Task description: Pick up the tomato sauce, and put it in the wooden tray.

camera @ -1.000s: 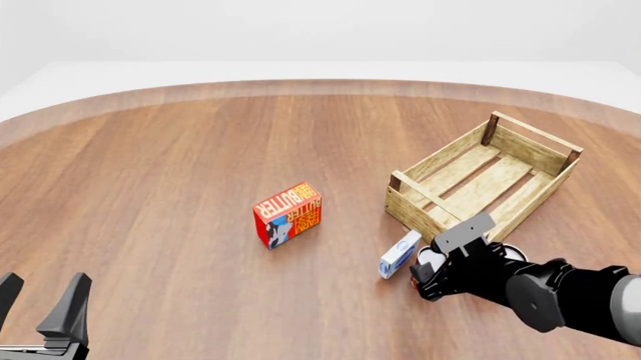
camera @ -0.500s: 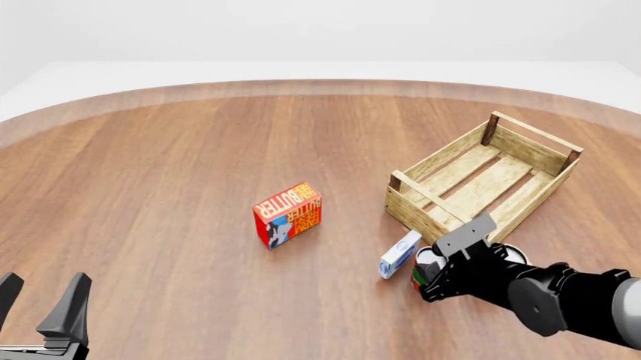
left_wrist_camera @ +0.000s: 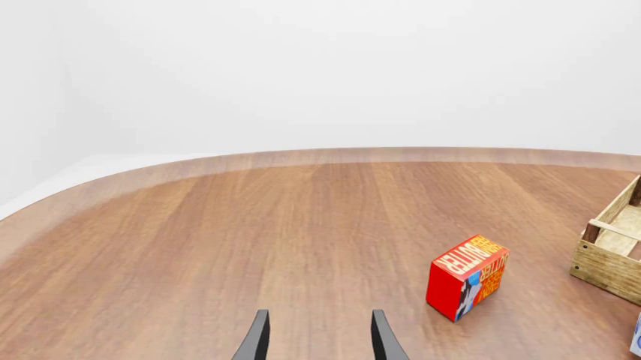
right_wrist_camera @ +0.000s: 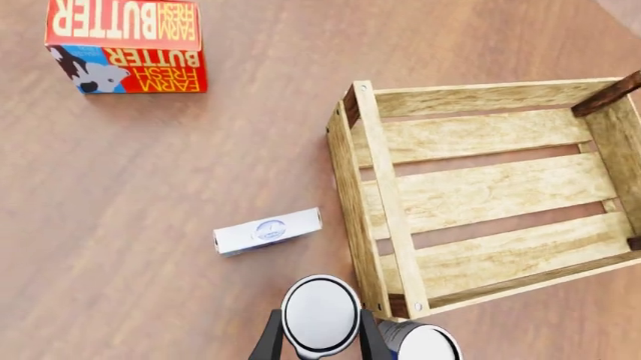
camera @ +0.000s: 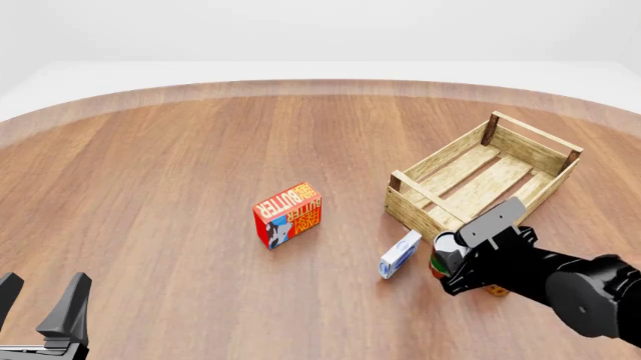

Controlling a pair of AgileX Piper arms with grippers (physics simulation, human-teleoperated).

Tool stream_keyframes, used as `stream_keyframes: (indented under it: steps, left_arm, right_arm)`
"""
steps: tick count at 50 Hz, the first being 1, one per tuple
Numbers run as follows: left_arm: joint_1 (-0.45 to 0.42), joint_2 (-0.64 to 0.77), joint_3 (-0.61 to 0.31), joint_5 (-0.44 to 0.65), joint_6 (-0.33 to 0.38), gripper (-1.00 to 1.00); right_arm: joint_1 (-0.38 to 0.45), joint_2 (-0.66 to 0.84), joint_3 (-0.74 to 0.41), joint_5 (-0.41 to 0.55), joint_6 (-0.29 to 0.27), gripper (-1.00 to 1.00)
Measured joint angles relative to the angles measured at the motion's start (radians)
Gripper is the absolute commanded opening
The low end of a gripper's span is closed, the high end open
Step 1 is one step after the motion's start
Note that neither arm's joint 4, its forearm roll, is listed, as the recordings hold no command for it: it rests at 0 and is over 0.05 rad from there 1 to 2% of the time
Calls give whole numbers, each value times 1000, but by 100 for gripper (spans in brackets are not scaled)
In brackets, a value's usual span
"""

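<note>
The tomato sauce [right_wrist_camera: 320, 313] shows its silver-white top between the fingers of my right gripper [right_wrist_camera: 320, 339], which is shut on it. In the front view the tomato sauce [camera: 446, 241] hangs a little above the table in my right gripper [camera: 442, 259], just in front of the near left corner of the wooden tray [camera: 481, 180]. The wooden tray [right_wrist_camera: 481, 187] is a slatted light-wood crate with nothing inside. My left gripper [camera: 40, 301] stands open at the near left edge, far from both, and the left wrist view shows its fingers [left_wrist_camera: 257, 341] holding nothing.
A second can [right_wrist_camera: 425, 343] stands against the tray's near corner, beside the held one. A small white-and-blue box [camera: 400, 254] lies left of the can. A red butter box [camera: 287, 215] stands mid-table. The round wooden table's rim [camera: 320, 86] curves along the back.
My right gripper has risen and shifted right toward the tray with the tomato sauce in it. The second can stays on the table. The left arm has not moved.
</note>
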Motion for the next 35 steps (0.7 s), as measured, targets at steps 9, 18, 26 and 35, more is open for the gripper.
stream_keyframes:
  steps: [9,18,26,35]
  left_arm:
    - [0,0,0,0,0,100]
    - [0,0,0,0,0,100]
    - [0,0,0,0,0,100]
    - [0,0,0,0,0,100]
  right_arm:
    - [3,-151,-99,186,-21,-100]
    - [-25,-234,-264,356,-42,-100]
    - [-66,-200,-455,460,-44,-100]
    - [-118,-88,-629,500,-49,-100]
